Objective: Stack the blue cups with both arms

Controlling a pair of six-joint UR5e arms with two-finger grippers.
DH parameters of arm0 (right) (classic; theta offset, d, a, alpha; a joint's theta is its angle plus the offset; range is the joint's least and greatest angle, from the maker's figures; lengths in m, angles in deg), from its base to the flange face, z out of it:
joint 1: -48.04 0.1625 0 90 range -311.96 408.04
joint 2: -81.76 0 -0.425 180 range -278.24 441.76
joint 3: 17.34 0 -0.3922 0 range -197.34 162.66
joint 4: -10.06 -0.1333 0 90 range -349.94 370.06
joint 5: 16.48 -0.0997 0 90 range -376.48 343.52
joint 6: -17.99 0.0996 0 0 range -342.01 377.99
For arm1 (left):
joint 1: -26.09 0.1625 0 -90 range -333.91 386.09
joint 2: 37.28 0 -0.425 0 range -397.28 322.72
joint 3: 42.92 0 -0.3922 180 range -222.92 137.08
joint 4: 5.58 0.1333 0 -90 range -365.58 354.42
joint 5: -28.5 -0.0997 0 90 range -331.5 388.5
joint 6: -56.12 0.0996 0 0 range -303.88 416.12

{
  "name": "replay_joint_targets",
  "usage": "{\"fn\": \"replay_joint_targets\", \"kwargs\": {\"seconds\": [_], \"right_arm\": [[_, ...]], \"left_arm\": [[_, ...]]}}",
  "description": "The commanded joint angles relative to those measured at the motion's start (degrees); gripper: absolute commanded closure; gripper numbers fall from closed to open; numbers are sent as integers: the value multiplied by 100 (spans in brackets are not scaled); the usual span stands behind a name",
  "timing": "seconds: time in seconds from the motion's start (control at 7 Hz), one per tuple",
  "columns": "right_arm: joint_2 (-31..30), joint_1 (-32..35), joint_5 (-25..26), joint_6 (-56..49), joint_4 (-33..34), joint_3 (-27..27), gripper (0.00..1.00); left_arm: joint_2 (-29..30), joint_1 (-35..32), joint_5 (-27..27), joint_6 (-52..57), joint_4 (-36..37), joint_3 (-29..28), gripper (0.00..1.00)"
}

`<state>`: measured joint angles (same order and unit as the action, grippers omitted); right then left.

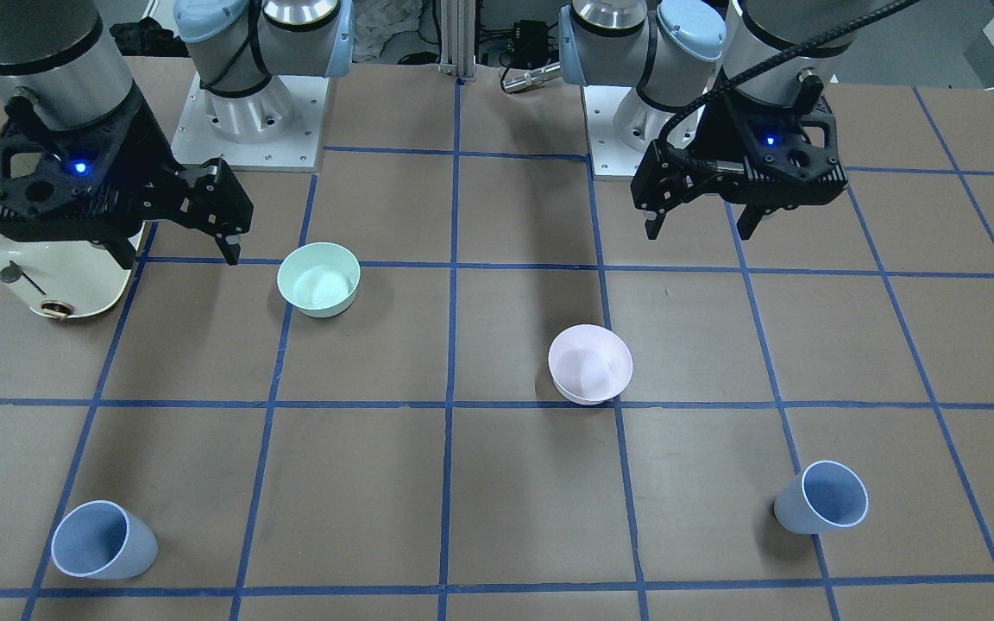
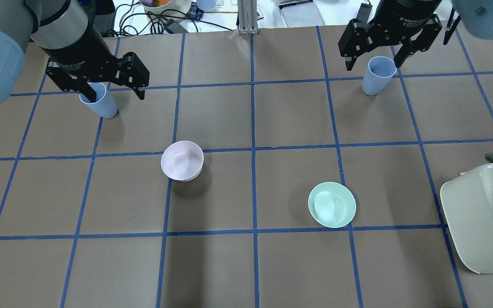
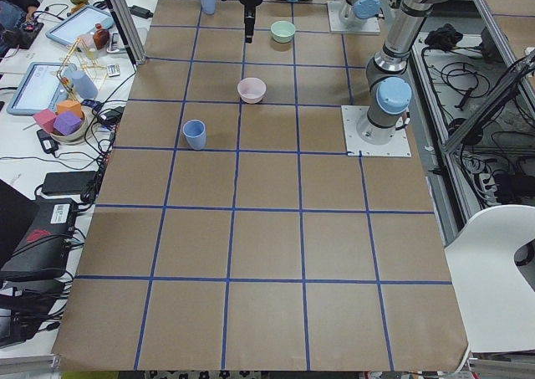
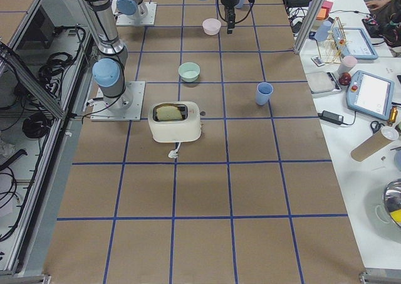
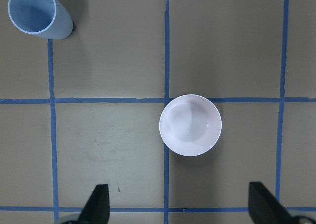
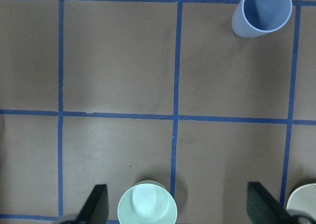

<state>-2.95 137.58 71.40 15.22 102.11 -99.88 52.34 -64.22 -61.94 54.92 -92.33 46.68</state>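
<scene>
Two pale blue cups stand upright near the table's far edge. One cup [image 2: 103, 105] is on my left side and also shows in the front view [image 1: 820, 498] and the left wrist view [image 5: 37, 14]. The other cup [image 2: 375, 77] is on my right side, also seen in the front view [image 1: 104, 540] and the right wrist view [image 6: 261, 11]. My left gripper [image 2: 113, 93] is open and empty, high above the table, as the front view [image 1: 700, 228] shows. My right gripper [image 2: 374, 64] is open and empty too, and equally high [image 1: 179, 254].
A pale pink bowl [image 2: 182, 160] sits left of centre and a mint-green bowl [image 2: 332, 204] right of centre. A cream toaster [image 2: 482, 218] stands at the near right. Blue tape lines grid the brown table.
</scene>
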Motion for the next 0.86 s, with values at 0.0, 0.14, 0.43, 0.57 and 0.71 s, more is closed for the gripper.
{"fn": "replay_joint_targets", "kwargs": {"seconds": [0.0, 0.14, 0.43, 0.57, 0.71], "right_arm": [[15, -34, 28, -5, 337, 10, 0], [15, -43, 54, -5, 462, -16, 0], [15, -43, 54, -5, 463, -16, 0], [15, -43, 63, -5, 454, -16, 0], [15, -43, 63, -5, 454, -16, 0]], "left_arm": [[-6, 13, 0, 5, -8, -12, 0], [-6, 5, 0, 5, -8, -12, 0], [-15, -4, 0, 5, -122, -12, 0], [-6, 22, 0, 5, -131, -21, 0], [3, 40, 0, 5, -140, -30, 0]]}}
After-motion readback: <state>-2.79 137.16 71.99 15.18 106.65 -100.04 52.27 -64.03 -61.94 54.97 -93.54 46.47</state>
